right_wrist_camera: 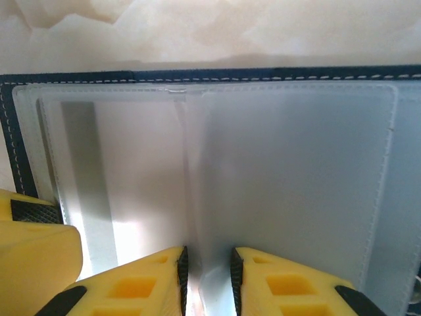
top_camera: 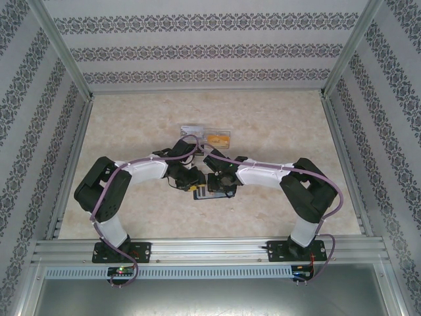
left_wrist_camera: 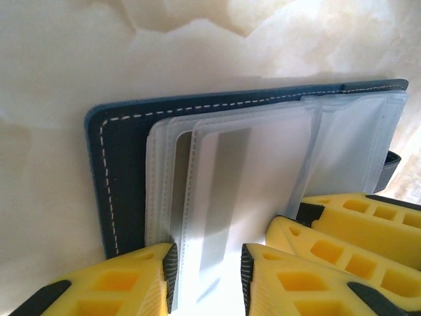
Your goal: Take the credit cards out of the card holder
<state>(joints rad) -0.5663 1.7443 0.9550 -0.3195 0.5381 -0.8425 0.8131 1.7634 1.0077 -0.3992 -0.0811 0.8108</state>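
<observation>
Pinched clear sleeves (right_wrist_camera: pixel 296 171) of card holder (left_wrist_camera: pixel 122 171) narrowly with right claw (right_wrist_camera: pixel 208 263); required next a straight pull freeing the credit card (left_wrist_camera: pixel 263 178).

**Navy, frost and yellow on cream marble**

Just beyond the fingertips of the left gripper (left_wrist_camera: pixel 208 273), the card holder (left_wrist_camera: pixel 115 178) is dark navy, with a white dashed stitch line along its edge. Its sleeves (right_wrist_camera: pixel 296 184) are frosted milky white. The card (left_wrist_camera: pixel 223 197) running between the fingers is pale white with a grey stripe. The left gripper and the right gripper (right_wrist_camera: pixel 207 276) have bright yellow fingers and black ribbed pads (right_wrist_camera: pixel 182 276). Past the holder, the table (left_wrist_camera: pixel 59 72) is cream marble clouded with tan. The walls (top_camera: pixel 197 49) alternate white bands with dark floral strips.
</observation>
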